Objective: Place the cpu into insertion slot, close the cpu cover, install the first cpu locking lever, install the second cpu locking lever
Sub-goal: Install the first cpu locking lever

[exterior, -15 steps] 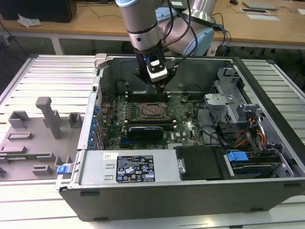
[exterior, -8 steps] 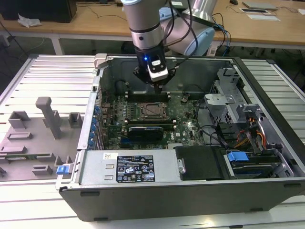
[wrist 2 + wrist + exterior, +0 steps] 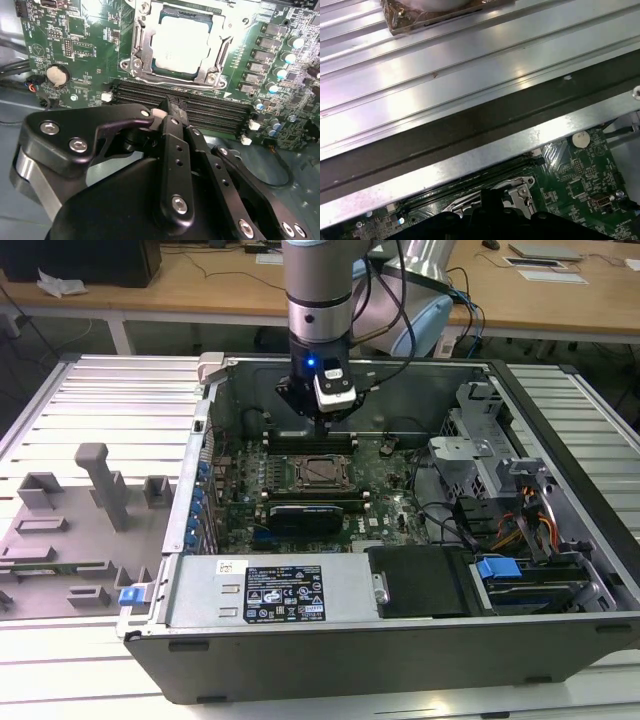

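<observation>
In the exterior view the arm reaches down into the open computer case, and my gripper hangs just behind the insertion slot, over the memory slots. In the second wrist view the cpu lies in the insertion slot, its silver top showing through the window of the cpu cover, which lies flat over it. My gripper is shut with nothing between its black fingers, its tips above the memory slots beside the socket. The first wrist view catches a corner of the socket frame.
The motherboard sits deep in the case between metal walls. Drive cages and cables crowd the exterior view's right. A coin battery lies beside the socket. Grey fixtures stand on the slatted table at the exterior view's left.
</observation>
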You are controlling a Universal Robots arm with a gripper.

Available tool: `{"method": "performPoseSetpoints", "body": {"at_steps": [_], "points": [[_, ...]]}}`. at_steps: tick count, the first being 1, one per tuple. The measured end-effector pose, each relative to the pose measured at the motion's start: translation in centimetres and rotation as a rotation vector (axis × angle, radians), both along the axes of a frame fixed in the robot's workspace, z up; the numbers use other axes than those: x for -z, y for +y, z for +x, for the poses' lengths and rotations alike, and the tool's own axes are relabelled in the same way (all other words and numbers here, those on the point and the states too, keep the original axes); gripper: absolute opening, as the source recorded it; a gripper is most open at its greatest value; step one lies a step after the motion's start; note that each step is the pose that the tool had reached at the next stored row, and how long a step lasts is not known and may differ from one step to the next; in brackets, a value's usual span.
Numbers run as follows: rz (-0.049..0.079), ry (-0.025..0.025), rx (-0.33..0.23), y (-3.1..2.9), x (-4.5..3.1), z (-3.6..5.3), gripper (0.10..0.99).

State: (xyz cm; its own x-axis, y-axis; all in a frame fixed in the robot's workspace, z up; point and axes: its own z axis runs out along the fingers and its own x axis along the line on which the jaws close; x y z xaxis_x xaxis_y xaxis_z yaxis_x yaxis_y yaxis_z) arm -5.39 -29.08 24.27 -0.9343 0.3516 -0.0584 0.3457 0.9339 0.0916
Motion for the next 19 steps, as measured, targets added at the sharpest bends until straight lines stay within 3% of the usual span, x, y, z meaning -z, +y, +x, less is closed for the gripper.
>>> {"method": "performPoseSetpoints", "body": {"at_steps": [1,5,12,15,16,19], "points": [[-0.003,-0.0001,0.000,0.01,0.01,0.00,0.106],[-0.085,0.0023,-0.023,-0.03,0.01,0.00,0.106],[-0.087,-0.0025,-0.137,-0.19,0.02,-0.04,0.106],[-0.087,-0.0028,-0.145,-1.00,0.02,-0.14,0.106],[-0.087,-0.0030,-0.149,-1.64,0.03,-0.19,0.106],[-0.087,-0.0033,-0.156,-2.65,0.03,-0.24,0.106]]}}
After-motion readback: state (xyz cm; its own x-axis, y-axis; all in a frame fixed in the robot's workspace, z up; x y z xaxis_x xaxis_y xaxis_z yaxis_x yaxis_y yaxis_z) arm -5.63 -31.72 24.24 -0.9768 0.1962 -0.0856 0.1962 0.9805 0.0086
